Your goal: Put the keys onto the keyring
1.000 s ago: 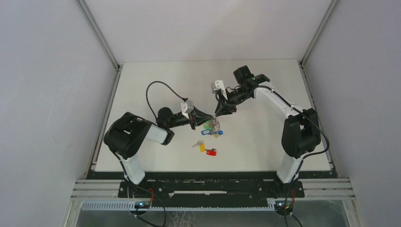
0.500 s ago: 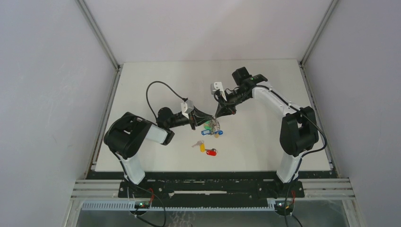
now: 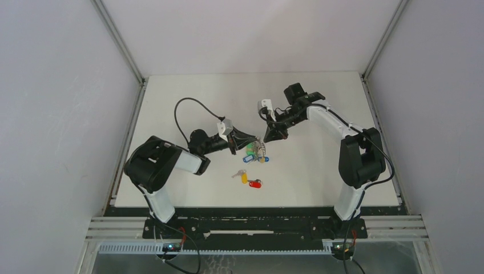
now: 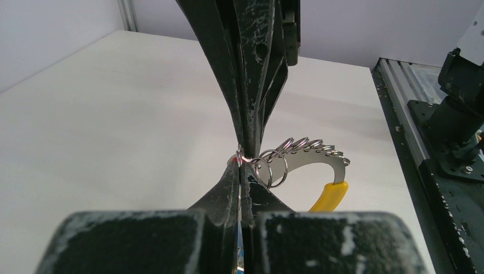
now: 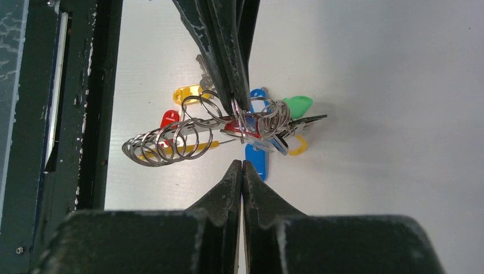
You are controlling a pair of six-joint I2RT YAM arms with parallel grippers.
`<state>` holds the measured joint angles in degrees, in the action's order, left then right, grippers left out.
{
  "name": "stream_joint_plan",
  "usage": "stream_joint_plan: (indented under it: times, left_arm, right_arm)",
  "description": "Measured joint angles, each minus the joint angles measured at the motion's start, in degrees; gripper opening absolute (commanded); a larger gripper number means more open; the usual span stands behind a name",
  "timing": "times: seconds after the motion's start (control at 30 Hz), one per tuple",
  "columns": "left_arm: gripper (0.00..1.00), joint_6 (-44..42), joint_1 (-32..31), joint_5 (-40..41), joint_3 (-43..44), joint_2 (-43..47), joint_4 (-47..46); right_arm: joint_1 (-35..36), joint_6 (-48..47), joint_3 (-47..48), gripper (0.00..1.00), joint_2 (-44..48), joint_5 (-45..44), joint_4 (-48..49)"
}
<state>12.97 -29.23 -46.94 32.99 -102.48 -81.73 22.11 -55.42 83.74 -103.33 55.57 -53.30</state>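
Metal keyring (image 4: 297, 157) is pinched tight in my left gripper (image 4: 240, 165). My right gripper (image 5: 242, 166) is closed on nothing, just beside it. Loose keys (image 3: 244, 177) lie closer to me.

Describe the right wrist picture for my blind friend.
The left end effector, at the top, pinches the keyring, a bunch of silver loops with green and blue tags. The right end effector sits shut below it.

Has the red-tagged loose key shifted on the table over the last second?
No. The red-tagged key sits equally far from the table's near edge in all three top views, still just right of the yellow-tagged key.
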Motion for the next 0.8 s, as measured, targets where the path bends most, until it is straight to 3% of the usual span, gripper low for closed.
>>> stream_joint_plan:
  times: [0.17, 0.27, 0.4, 0.8]
  left_arm:
    - [0.0, 0.0, 0.0, 0.3, 0.0, 0.4, 0.0]
    - [0.0, 0.0, 0.0, 0.1, 0.0, 0.4, 0.0]
    - [0.0, 0.0, 0.0, -1.2, 0.0, 0.4, 0.0]
    - [0.0, 0.0, 0.0, -3.3, 0.0, 0.4, 0.0]
  right_arm:
    - [0.2, 2.1, -0.5, 0.01, 0.0, -0.9, 1.7]
    - [0.2, 2.4, -1.3, 0.15, 0.2, -0.9, 3.0]
    - [0.0, 1.9, -2.1, 0.19, 1.3, -0.7, 3.5]
    - [1.6, -2.0, 0.3, 0.19, 2.8, 1.4, 2.0]
